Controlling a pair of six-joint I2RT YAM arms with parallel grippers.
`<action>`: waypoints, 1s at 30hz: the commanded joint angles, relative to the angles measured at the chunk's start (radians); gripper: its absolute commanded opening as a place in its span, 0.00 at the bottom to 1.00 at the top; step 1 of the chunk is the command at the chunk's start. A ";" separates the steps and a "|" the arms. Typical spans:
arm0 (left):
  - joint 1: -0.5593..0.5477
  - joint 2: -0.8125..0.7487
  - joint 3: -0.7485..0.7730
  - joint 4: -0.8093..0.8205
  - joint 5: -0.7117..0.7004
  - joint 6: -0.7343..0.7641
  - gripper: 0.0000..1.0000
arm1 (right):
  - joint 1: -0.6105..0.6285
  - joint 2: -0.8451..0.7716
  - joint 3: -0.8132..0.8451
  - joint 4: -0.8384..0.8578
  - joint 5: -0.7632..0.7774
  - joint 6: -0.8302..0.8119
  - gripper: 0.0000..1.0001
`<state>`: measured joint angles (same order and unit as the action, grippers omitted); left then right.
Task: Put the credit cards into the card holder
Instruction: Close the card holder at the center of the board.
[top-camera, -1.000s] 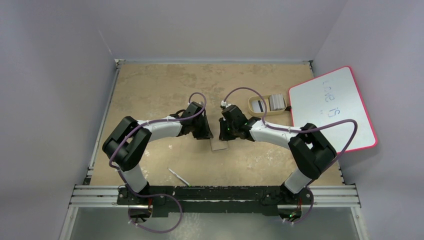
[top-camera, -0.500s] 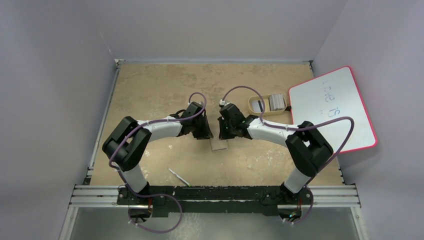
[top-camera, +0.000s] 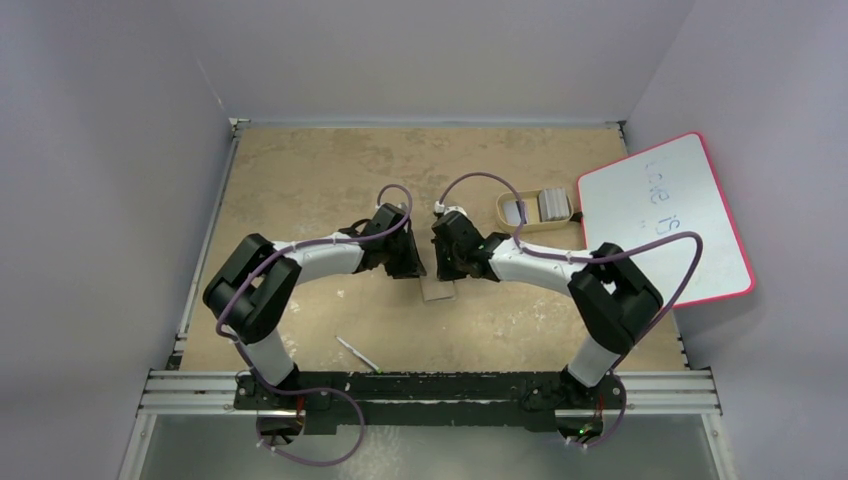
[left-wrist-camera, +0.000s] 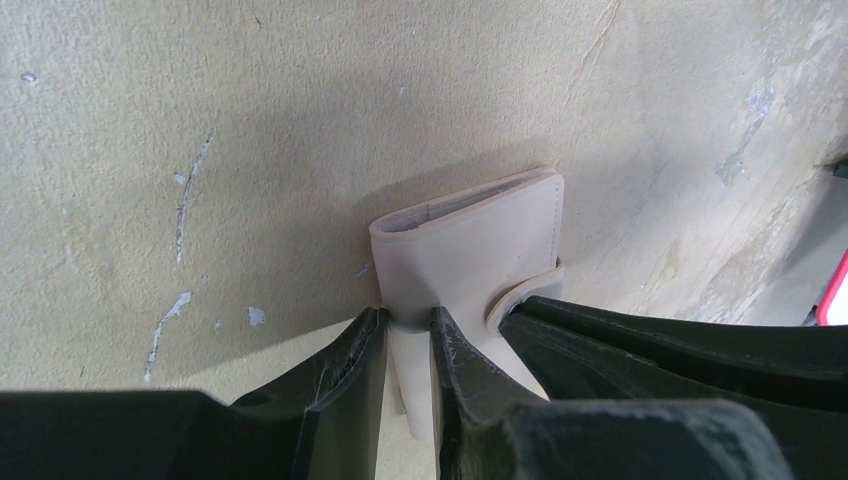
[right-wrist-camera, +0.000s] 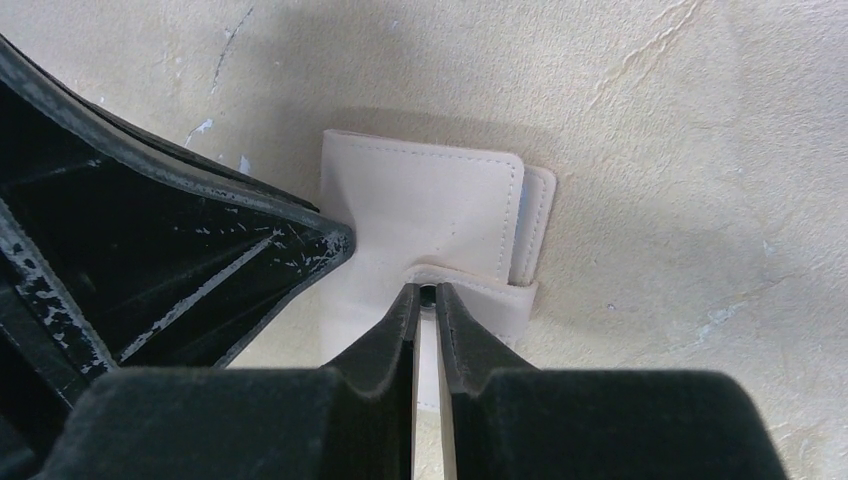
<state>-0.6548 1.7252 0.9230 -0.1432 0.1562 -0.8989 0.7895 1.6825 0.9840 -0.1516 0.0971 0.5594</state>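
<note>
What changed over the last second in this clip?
The right claw shifted slightly left toward the left claw and pinched in on the snap tab of the card holder. The left claw stayed clamped on the holder's flap. The holder, the credit cards in their tray and the whiteboard did not move.

From above, most of the card holder (top-camera: 438, 291) is hidden.
</note>
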 joint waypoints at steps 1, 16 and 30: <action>-0.006 -0.049 0.013 0.028 0.004 -0.009 0.22 | 0.040 0.032 -0.045 -0.024 0.034 0.037 0.09; 0.003 -0.059 0.020 0.047 0.038 -0.045 0.22 | 0.075 0.125 -0.107 -0.038 0.095 0.090 0.00; 0.124 -0.232 -0.038 0.018 -0.001 -0.081 0.25 | 0.130 0.210 -0.038 -0.149 0.191 0.102 0.00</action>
<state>-0.5632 1.5856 0.8879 -0.1207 0.1997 -0.9695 0.9039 1.7466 1.0077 -0.1596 0.3286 0.6289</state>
